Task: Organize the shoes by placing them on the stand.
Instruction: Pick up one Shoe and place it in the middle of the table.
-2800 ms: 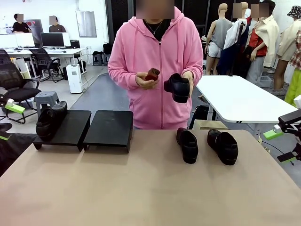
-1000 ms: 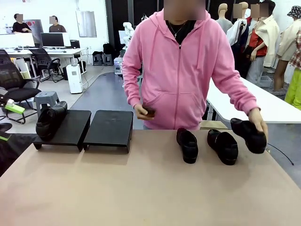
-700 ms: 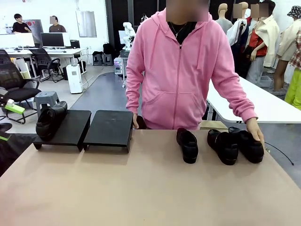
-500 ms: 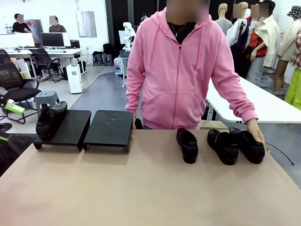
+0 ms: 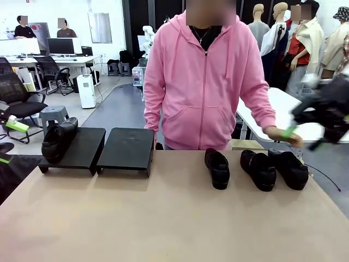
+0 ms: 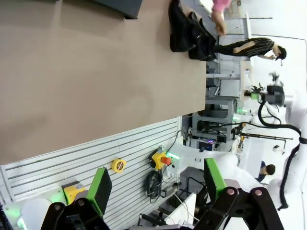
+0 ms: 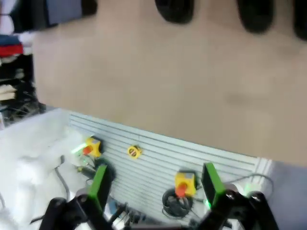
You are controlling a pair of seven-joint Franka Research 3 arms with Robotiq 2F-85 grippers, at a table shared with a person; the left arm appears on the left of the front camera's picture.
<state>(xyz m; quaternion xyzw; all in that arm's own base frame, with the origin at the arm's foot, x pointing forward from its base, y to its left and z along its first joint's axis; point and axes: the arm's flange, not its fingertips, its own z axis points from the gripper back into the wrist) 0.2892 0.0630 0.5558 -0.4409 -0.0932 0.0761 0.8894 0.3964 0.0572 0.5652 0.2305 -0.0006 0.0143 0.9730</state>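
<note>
Right now three of the shoes (image 5: 259,169) sit in a row on the table (image 5: 163,218), toward its right side and near the far edge, heels pointing at the robot. The two on the right stand just beside each other, and the third is a little apart to their left. A fourth shoe (image 5: 59,140) lies on the left platform of the stand (image 5: 126,148), at that platform's outer edge. The person (image 5: 202,82) in a pink hoodie stands at the far side of the table. One hand (image 5: 281,132) hangs just above the rightmost shoe, fingers loosely curled and gripping nothing. The right gripper (image 7: 154,187) has its jaws spread wide with nothing between the green pads. In the front view it is a dark blur at the right, close to the person's hand. Its wrist view looks down on the table, with shoes along the top edge. The left gripper (image 6: 157,184) is likewise wide apart and empty, off the table's near side, well apart from the shoes and the stand
</note>
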